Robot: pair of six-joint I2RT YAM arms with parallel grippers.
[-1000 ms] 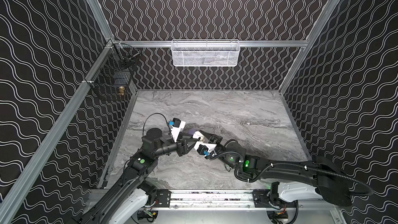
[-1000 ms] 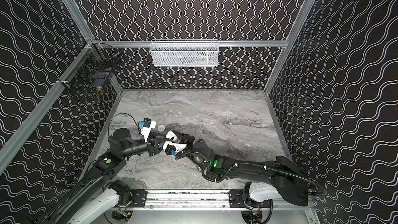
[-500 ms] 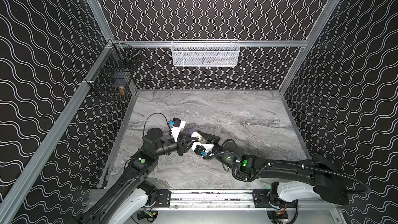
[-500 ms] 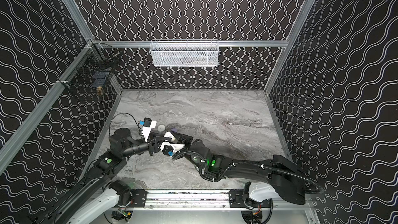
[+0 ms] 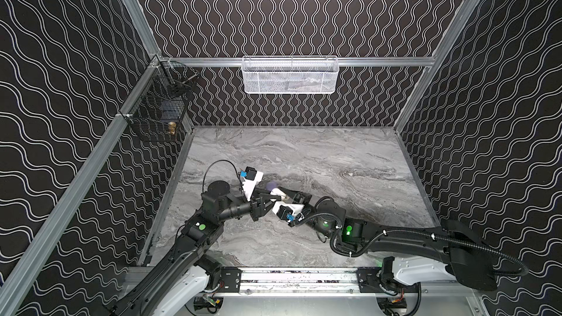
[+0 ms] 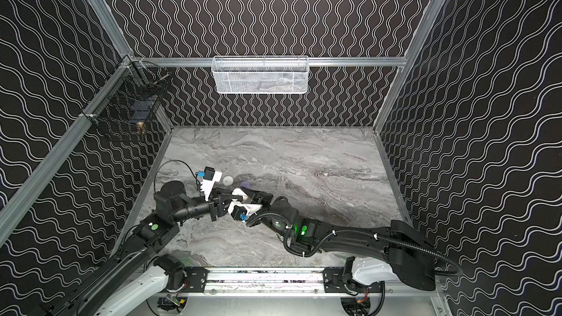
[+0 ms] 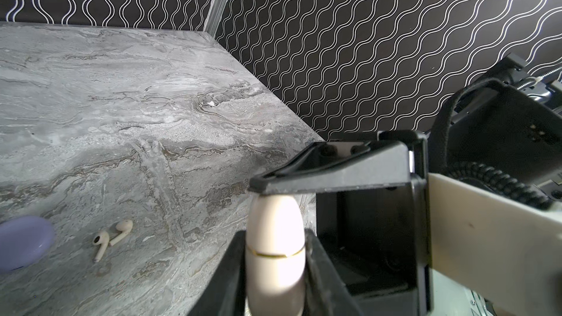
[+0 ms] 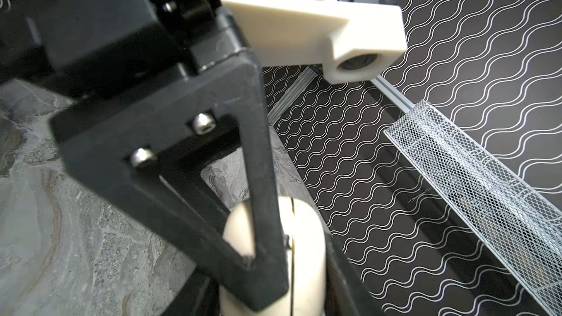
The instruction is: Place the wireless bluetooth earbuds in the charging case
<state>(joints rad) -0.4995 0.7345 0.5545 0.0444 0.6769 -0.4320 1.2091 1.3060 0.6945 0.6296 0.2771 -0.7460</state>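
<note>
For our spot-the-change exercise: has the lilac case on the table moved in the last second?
No. The lilac case lies at the same spot against the dark vein in the table.

The desk [image 7: 121,101] looks like matt, grey-veined stone. The case [image 7: 275,238] is smooth, glossy cream plastic with a gold seam. The basket [image 5: 289,77] is white wire mesh.

Two black arms on show, left arm [image 5: 194,238] and right arm [image 5: 410,240], each on a white base [image 5: 419,270] with a green light [image 5: 201,226] glowing. Ribbed black conduit [image 5: 407,231] loops along the right one. The left gripper [image 5: 275,198] has triangular black fingers [image 8: 213,153], two silver screws [image 8: 204,123], possibly hex-headed.
</note>
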